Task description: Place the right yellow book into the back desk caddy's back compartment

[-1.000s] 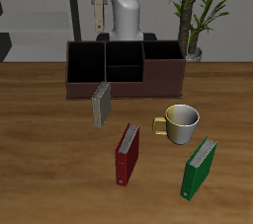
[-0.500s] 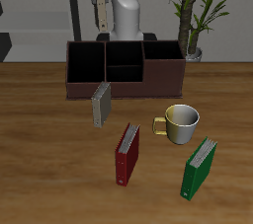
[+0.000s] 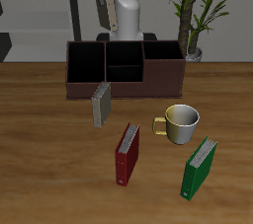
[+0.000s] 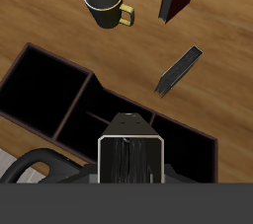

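Note:
My gripper point(image 3: 101, 11) hangs high above the back desk caddy point(image 3: 89, 88), near its back wall. It is shut on the right yellow book point(image 4: 131, 157), a thin yellowish-grey hardcover seen edge-on in the wrist view. The caddy point(image 4: 30, 119) is a dark reddish-brown box with black cells. Its back compartment point(image 3: 124, 53) is the farther half of the split middle section; in the wrist view the held book partly hides it. The other yellow book point(image 3: 100, 105) stands on the table just in front of the caddy and shows in the wrist view too point(image 4: 179, 70).
A red book point(image 3: 127, 154), a green book point(image 3: 200, 167) and a pale mug point(image 3: 181, 122) with a yellow handle stand nearer the table's front edge. A potted plant point(image 3: 195, 11) stands behind the caddy's end. The robot's base point(image 3: 126, 16) is behind the caddy.
The gripper with the book has risen slightly and shifted a little towards the caddy's middle. Nothing on the table has moved.

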Controlling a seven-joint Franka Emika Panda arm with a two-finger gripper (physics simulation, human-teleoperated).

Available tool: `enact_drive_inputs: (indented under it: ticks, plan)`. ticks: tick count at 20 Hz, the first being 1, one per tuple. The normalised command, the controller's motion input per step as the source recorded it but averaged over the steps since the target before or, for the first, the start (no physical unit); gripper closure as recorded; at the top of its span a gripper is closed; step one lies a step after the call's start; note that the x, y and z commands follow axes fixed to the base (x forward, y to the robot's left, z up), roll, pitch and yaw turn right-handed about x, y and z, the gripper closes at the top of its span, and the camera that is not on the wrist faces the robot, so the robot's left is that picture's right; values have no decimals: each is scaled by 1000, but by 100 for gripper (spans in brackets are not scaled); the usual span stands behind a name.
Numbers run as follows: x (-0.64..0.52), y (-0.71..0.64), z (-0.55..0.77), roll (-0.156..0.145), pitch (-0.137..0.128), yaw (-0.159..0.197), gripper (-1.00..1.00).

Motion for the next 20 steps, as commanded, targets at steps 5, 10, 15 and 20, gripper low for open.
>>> enact_drive_inputs:
  ticks: [5, 10, 15, 20]
  plan:
    - [-66, 292, -29, 55, 21, 181, 100]
    - [-83, 178, -98, 36, 29, 134, 100]
    - [-32, 125, -31, 20, 32, 179, 100]
    - [58, -8, 63, -26, 1, 127, 100]
